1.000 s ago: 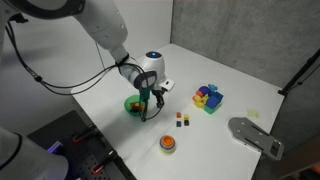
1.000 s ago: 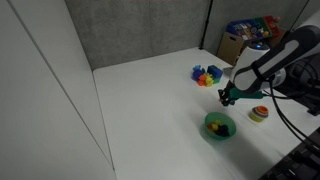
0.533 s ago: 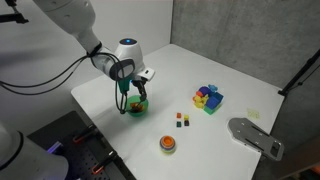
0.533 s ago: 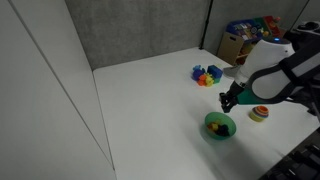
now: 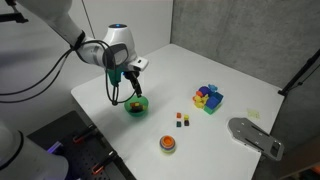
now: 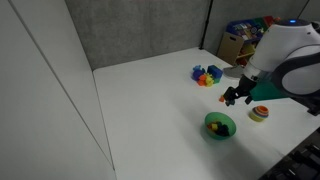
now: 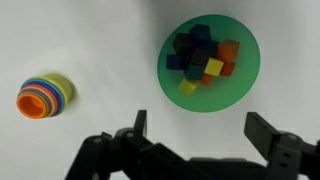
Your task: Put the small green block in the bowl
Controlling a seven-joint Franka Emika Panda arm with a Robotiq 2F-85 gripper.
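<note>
The bright green bowl [image 7: 210, 58] holds a heap of several tiny cubes: dark blue, yellow, orange and red. A yellow-green cube [image 7: 188, 87] lies at the near edge of the heap; I cannot tell whether it is the small green block. My gripper [image 7: 203, 128] hangs above the table just short of the bowl, open, with nothing between its fingers [image 7: 265, 130]. In both exterior views the gripper [image 5: 136, 89] [image 6: 235, 97] hovers beside and above the bowl [image 5: 136, 105] [image 6: 220, 125].
A stack of rainbow rings with an orange-red top [image 7: 45, 95] [image 5: 167, 144] [image 6: 259, 113] stands near the bowl. Tiny loose cubes [image 5: 181, 121] and a multicoloured block cluster [image 5: 208, 97] [image 6: 208, 75] lie farther off. A grey plate [image 5: 255, 136] sits at the table's corner.
The jaws went from shut to open over the bowl. The arm then lifted and drew back from the bowl, leftward in an exterior view.
</note>
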